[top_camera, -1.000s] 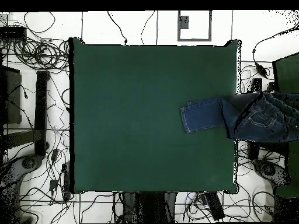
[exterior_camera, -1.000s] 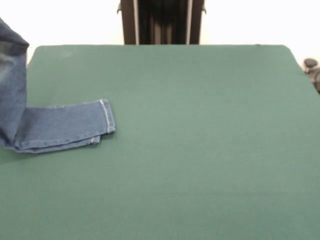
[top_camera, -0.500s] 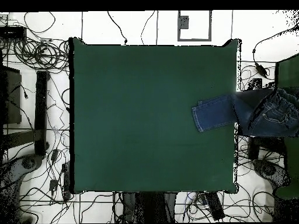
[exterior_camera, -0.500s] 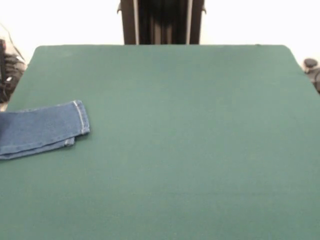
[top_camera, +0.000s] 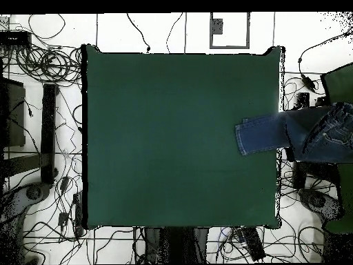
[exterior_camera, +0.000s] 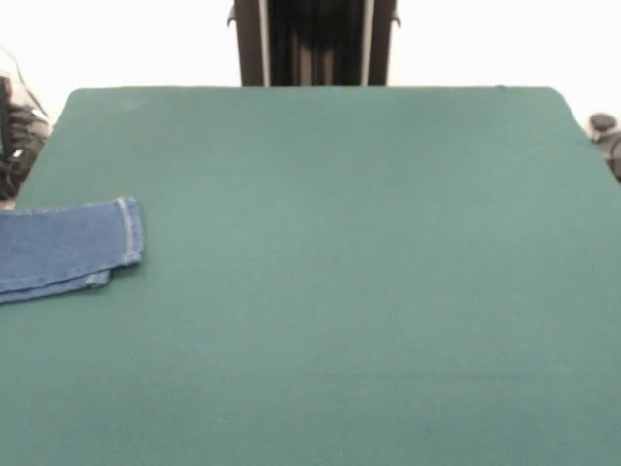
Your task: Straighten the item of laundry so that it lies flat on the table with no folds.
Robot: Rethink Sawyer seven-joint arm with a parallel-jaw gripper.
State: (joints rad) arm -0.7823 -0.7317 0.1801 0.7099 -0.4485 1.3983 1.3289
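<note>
The table [exterior_camera: 349, 291], covered in dark green cloth, is filling most of the front view. The item of laundry [exterior_camera: 63, 248], a small pair of blue jeans, is lying only partly on it: the stacked leg ends are resting at the left edge in the front view, while the waist part [top_camera: 324, 134] is hanging beyond the table's right edge in the overhead view. Cables [top_camera: 41, 62] are sprawling over the floor. No writing is legible. The gripper is showing in neither view, so its jaws cannot be judged.

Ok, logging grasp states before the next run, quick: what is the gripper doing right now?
Gripper: not in view in either picture. The jeans lie at the table edge with nothing visibly gripping them.
</note>
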